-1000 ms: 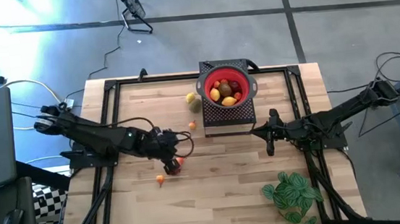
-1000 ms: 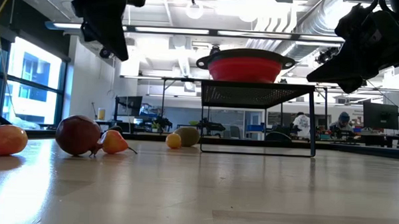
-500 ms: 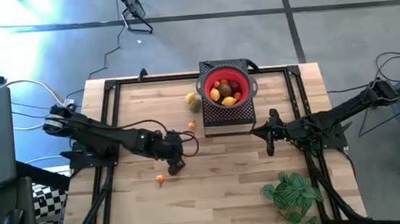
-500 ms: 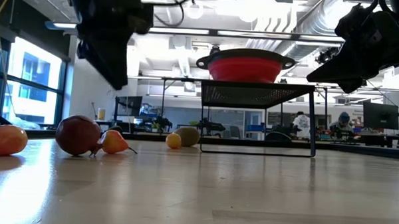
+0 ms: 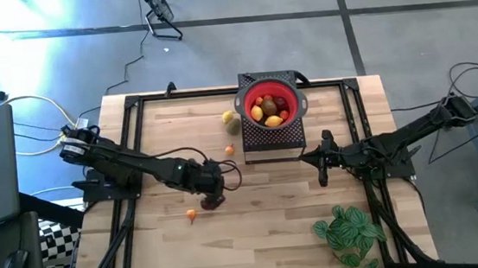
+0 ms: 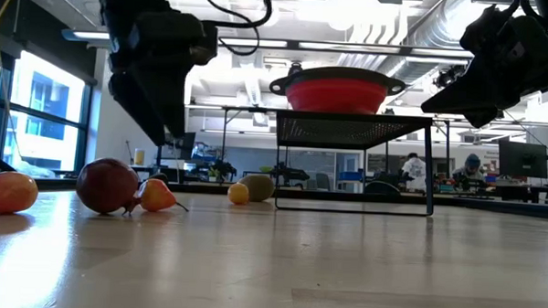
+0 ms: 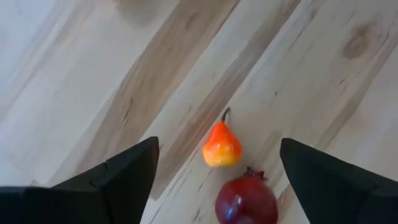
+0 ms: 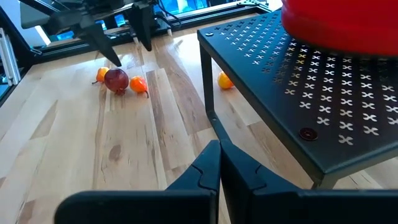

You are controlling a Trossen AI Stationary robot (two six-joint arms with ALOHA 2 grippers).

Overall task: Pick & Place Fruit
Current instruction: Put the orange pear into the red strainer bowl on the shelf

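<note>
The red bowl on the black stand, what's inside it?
The red bowl holds several small fruits, yellow, orange and dark red. Anything beneath that top layer is covered.

Red bowl point(image 5: 272, 105) on black perforated stand point(image 5: 273, 143) at the table's point(image 5: 274, 235) far edge, leafy plant point(image 5: 349, 235) near its front right corner

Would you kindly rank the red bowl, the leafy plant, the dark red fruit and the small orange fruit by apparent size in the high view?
1. Leafy plant and red bowl: close in size, the plant slightly wider.
2. Dark red fruit, partly hidden under the left gripper.
3. Small orange fruit, smallest.
</note>
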